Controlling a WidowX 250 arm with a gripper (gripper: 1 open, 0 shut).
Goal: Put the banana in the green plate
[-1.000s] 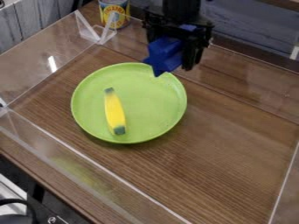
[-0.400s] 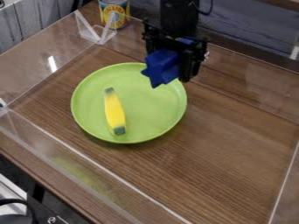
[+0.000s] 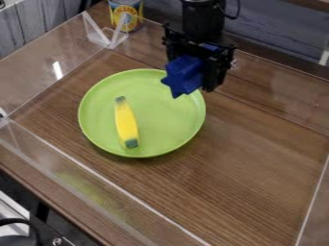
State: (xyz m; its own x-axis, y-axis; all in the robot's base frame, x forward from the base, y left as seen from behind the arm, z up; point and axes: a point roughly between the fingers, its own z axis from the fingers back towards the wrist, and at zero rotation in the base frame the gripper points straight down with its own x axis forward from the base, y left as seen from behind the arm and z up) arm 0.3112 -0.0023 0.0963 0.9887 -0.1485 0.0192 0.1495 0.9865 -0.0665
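The banana point(image 3: 125, 123), yellow with dark tips, lies inside the green plate point(image 3: 170, 123) on its left half, pointing roughly toward and away from the camera. My gripper point(image 3: 195, 77) hangs pointing down over the plate's far right rim. A blue block point(image 3: 184, 75) sits between its black fingers, and the jaws are closed on the block's sides. The block hovers just above the rim, well to the right of the banana and apart from it.
The plate rests on a wooden tabletop point(image 3: 244, 163) boxed in by clear acrylic walls point(image 3: 38, 154). A yellow can point(image 3: 123, 13) stands at the back left, beside a clear plastic piece point(image 3: 103, 35).
My gripper, carrying the blue block, has sunk a little toward the plate's rim and drifted slightly right. The banana and plate have not moved.
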